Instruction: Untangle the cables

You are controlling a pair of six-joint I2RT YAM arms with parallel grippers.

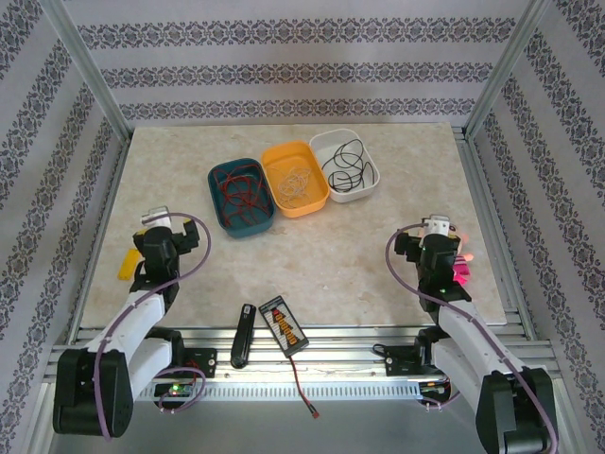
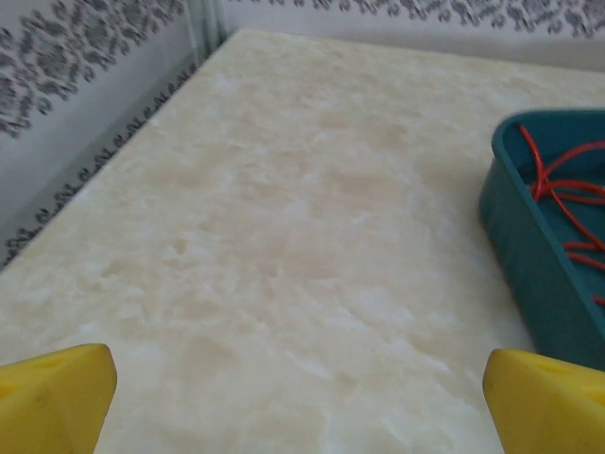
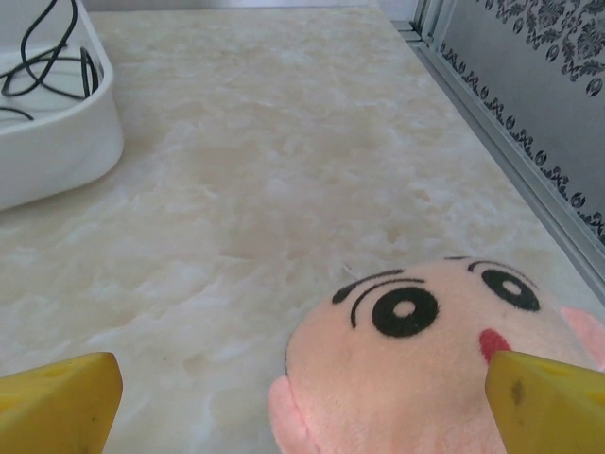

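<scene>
Cables are sorted one per tray at the far middle of the surface (image 1: 359, 274): red cable (image 1: 242, 192) in the teal tray (image 1: 212, 184), pale cable (image 1: 295, 182) in the orange tray (image 1: 284, 148), black cable (image 1: 345, 166) in the white tray (image 1: 373, 180). I read this as split by colour so no wire crosses another; the job looks about done. All three wires are very thin and floppy, in loose loops inside the tray walls. The trays are smooth plastic rounded rectangles, side by side in a slanted row. The surface is pale with a marbled pattern. The left claw (image 1: 163, 220) is spread wide and empty, well apart from the trays, with blunt yellow fingertips (image 2: 57, 397). The right claw (image 1: 437, 224) is spread wide too, gripping nothing, just above a soft pink plush face (image 3: 425, 350) with black eyes. Both claws look clear of the trays.
</scene>
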